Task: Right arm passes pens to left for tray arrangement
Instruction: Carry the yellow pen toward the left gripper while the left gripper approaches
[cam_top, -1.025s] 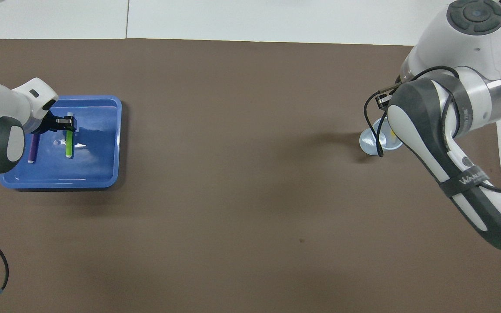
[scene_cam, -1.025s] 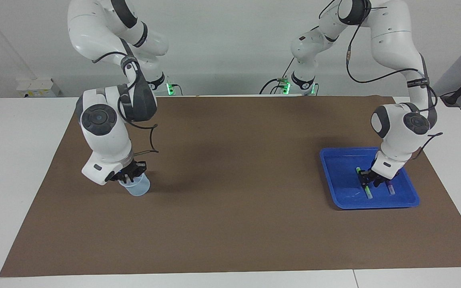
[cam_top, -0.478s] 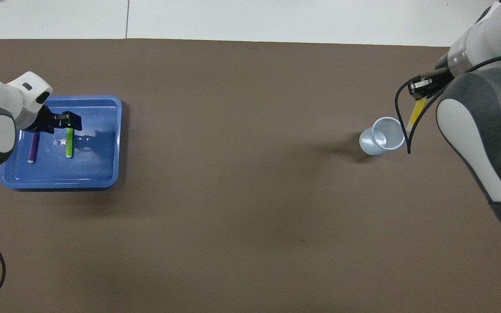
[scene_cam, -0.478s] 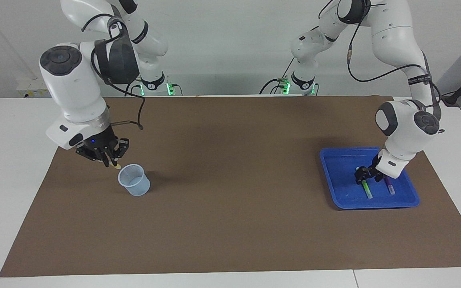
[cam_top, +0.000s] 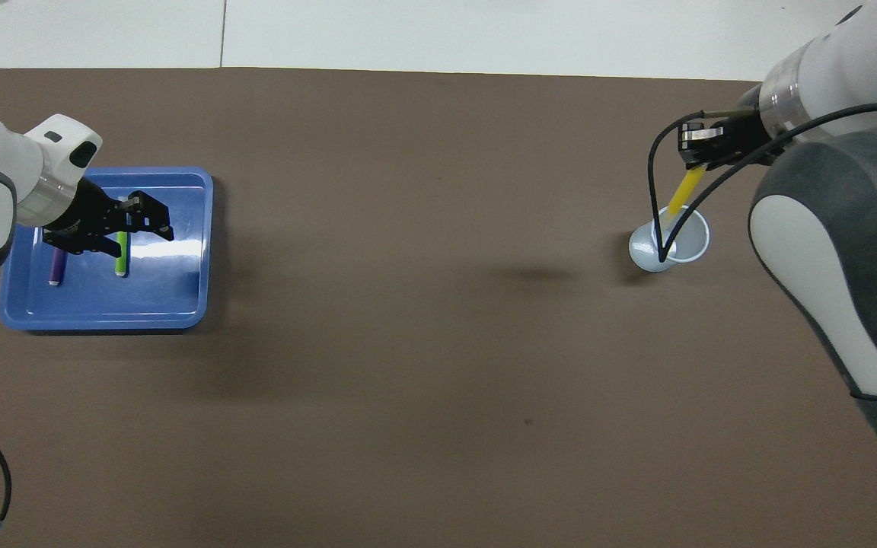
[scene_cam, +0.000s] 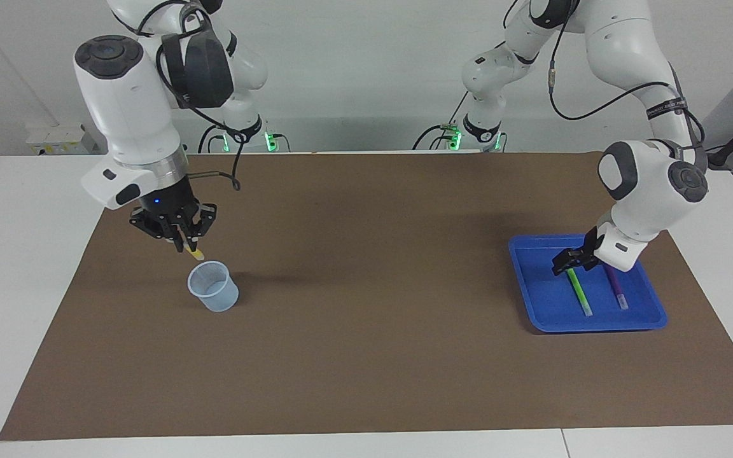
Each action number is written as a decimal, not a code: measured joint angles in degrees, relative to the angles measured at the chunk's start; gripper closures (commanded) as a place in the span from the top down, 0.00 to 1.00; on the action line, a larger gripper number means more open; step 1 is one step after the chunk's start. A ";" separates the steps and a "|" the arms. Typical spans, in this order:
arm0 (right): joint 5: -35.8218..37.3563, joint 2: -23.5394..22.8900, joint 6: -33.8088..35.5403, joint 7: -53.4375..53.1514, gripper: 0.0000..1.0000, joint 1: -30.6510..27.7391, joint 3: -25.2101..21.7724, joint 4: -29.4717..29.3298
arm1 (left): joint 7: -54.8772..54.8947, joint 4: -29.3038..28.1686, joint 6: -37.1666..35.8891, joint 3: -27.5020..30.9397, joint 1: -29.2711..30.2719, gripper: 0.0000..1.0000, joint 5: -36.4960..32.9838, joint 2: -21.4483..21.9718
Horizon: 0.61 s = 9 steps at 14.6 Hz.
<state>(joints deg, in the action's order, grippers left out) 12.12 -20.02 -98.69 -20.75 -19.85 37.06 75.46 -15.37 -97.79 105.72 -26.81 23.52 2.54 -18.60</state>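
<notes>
The slim yellow marker pen [scene_cam: 193,253] is now being held clear above the small translucent bluish cup [scene_cam: 213,294], having been lifted out of it over the last second, and it is being gripped at its upper end by the tightly closed right hand [scene_cam: 179,240]. At the left arm's end of the bench [scene_cam: 366,356], the slim green marker pen [scene_cam: 578,292] is being left lying flat in the shallow bright blue plastic tray [scene_cam: 532,299], beside the slim purple marker pen [scene_cam: 616,288]. The left hand [scene_cam: 568,261] is being raised off the green pen with its fingers spread and nothing between them. Two pens are thus judged placed, and the third is being readied for handing over.
</notes>
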 measured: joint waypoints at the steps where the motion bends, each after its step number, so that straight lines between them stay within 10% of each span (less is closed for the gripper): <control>1: -1.41 0.00 -0.73 -3.31 0.00 0.03 0.61 0.00 | -2.25 0.34 -1.84 -0.04 -0.34 0.87 1.32 0.36; 9: -6.72 -0.05 -9.96 -35.01 0.00 8.28 2.21 0.41 | -22.10 0.71 -9.96 -1.98 -1.28 0.85 16.37 0.80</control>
<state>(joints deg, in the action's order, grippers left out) 5.40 -20.07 -108.65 -55.76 -11.58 39.27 75.87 -37.47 -97.08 95.76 -28.79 22.24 18.90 -17.80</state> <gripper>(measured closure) 0.824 0.141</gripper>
